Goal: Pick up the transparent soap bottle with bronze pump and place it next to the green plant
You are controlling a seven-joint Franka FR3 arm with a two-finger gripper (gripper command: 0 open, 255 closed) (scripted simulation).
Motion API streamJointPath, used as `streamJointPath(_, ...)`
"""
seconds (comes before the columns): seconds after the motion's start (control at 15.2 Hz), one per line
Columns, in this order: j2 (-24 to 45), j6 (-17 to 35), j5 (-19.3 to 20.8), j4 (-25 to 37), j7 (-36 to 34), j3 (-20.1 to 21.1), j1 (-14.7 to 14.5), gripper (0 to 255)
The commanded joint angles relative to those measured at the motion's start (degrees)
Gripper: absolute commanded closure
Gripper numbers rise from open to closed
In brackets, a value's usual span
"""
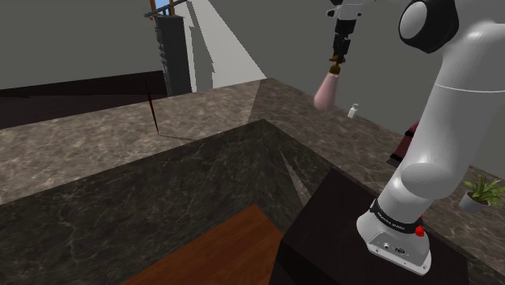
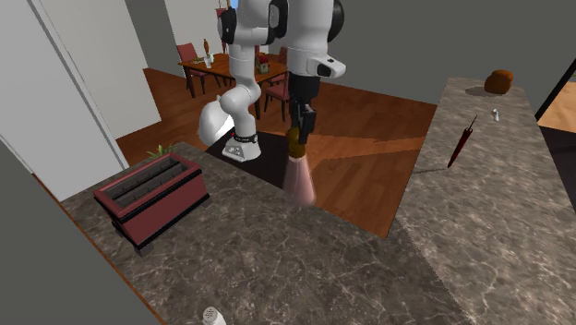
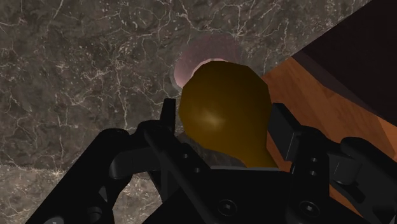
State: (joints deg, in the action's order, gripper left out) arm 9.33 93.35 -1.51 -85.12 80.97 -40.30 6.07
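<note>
My gripper [image 1: 337,58] is shut on the bronze pump [image 3: 222,111] of the soap bottle [image 1: 327,91]. The bottle's pale pinkish, see-through body [image 2: 299,180] hangs below the fingers, slightly tilted, over the dark marble counter [image 2: 277,249] near its edge. In the wrist view the black fingers [image 3: 167,118] clasp the pump from both sides, and the bottle's round body [image 3: 189,60] shows beyond it against the marble. The green plant [image 1: 484,191] stands in a white pot at the shoulder view's lower right, behind the arm; its leaves [image 2: 162,149] peek out behind a red toaster.
A dark red toaster [image 2: 152,196] sits on the counter between the bottle and the plant. A small white bottle [image 1: 353,111] stands past the soap bottle. A thin dark red stick [image 2: 461,144] stands on the far counter. A drop to the wooden floor [image 2: 369,166] borders the counter.
</note>
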Motion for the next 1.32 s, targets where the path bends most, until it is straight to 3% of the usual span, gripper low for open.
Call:
streamJointPath(0.0,0.53,-1.7,-0.35,2.14,0.28,-0.07,0.29,255)
streamJointPath(0.99,7.65,-16.28,-5.31,22.63,3.32,-0.67,5.31,255)
streamJointPath(1.25,-4.57,-13.57,2.87,10.11,1.36,-1.07,-0.2,255)
